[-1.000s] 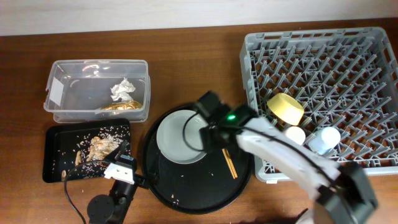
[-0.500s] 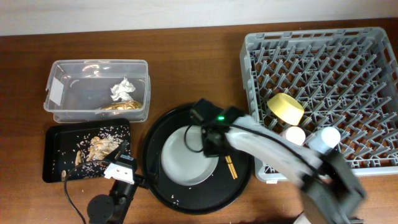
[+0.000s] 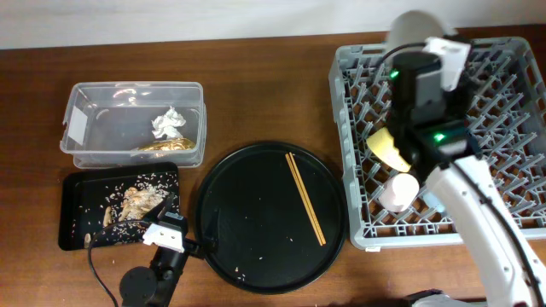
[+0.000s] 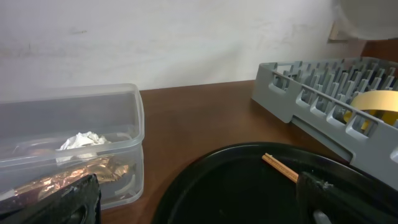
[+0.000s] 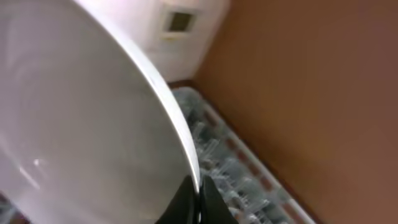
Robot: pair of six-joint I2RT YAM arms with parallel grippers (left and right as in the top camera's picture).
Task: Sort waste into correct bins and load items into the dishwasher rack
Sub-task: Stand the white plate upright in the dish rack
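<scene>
My right gripper [image 5: 198,199] is shut on the rim of the white plate [image 5: 74,124]. It holds the plate [image 3: 418,26] tilted on edge above the far side of the grey dishwasher rack [image 3: 503,77]. In the rack lie a yellow bowl [image 3: 388,149] and a pink cup [image 3: 399,192]. The wooden chopsticks [image 3: 304,198] rest on the round black tray [image 3: 247,247]. The clear box [image 3: 85,153] holds the tissue [image 3: 168,124] and the wrapper [image 3: 162,145]. Food scraps [image 3: 136,203] lie in the rectangular black tray [image 3: 72,234]. My left gripper [image 4: 199,205] is open and raised at the round tray's near-left edge.
The rack's near wall [image 4: 280,99] rises just right of the round tray. The clear box [image 4: 124,112] stands to the left of my left gripper, with bare wood between it and the round tray. My right arm [image 3: 478,213] crosses the rack's near right part.
My right gripper closed on the plate, lifted it off the round tray and carried it right and back over the rack. The chopsticks now lie bare on the tray. The left arm stayed still.
</scene>
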